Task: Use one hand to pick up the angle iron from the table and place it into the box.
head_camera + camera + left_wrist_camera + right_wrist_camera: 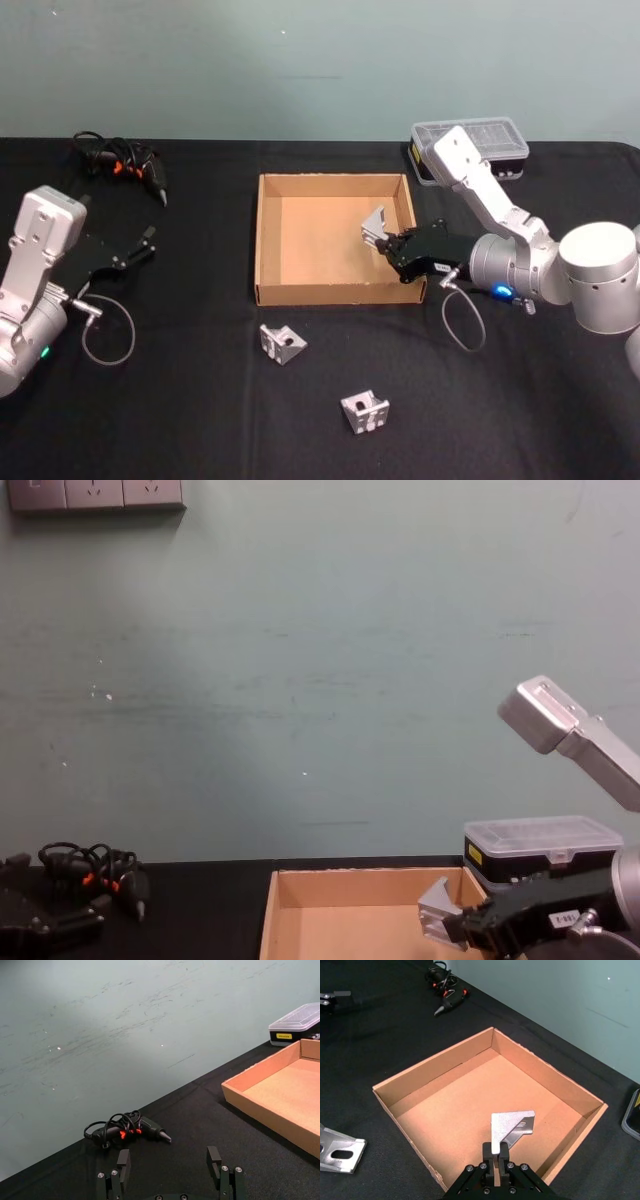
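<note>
One angle iron is pinched in my right gripper, hanging over the box near its right wall, so I'd go straight down, keep it level, release close to the cardboard floor; left gripper idles w/ fingers spread, over the left of the table.

The chest view's bottom edge cuts off the box.
</note>
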### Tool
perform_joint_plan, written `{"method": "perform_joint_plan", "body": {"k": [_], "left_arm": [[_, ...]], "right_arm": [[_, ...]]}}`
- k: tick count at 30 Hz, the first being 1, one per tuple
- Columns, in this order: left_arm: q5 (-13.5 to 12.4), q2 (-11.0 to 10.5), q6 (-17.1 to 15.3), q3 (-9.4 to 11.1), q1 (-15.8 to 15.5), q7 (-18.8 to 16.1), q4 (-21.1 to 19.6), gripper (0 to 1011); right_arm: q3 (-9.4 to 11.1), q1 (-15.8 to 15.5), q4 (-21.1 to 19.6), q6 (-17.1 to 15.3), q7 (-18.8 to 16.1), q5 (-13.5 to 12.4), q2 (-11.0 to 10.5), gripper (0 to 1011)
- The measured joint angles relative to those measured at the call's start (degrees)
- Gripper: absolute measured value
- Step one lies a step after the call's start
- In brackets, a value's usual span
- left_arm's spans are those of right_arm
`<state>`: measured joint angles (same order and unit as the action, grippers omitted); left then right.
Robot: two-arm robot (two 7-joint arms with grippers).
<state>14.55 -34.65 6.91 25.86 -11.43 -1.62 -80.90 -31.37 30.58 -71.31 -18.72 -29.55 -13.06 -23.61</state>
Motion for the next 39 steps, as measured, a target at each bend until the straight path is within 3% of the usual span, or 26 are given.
{"method": "perform_joint_plan", "body": {"k": [15,24,39], "left_arm": [[0.0,0.0,0.0,0.0,0.0,0.0,0.0,1000],[0.0,0.0,0.0,0.0,0.0,0.0,0.0,1000],[0.0,0.0,0.0,0.0,0.0,0.0,0.0,1000]], "right_arm": [[0.1,0.1,2.0,0.8,-0.6,1.0,1.1,72],[0.8,-0.5,1.4,0.9,-0.3,1.4,1.1,309],[3.1,-2.6,-1.3,2.5,0.9,0.8,0.3,787]]}}
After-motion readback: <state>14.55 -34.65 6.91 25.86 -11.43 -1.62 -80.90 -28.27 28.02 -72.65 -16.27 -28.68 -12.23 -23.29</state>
